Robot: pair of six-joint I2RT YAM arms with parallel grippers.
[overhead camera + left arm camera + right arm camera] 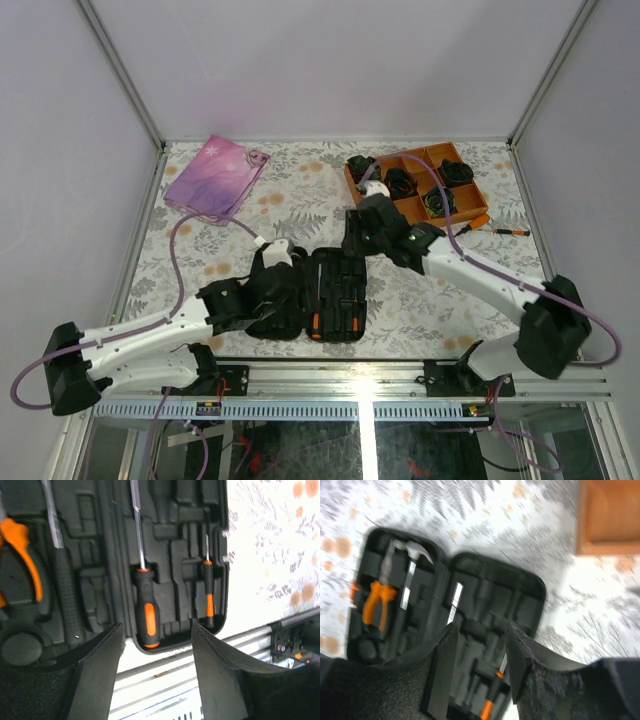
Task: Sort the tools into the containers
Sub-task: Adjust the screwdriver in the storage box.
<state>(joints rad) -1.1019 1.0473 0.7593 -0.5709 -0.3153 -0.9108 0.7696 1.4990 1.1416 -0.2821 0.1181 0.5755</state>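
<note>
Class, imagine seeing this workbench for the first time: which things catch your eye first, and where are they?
The open black tool case at the near middle of the table stands out, orange-handled tools in its slots, with the left gripper and right gripper open above it. Then the orange tray of black bundles far right, and the pink pouch far left.
</note>
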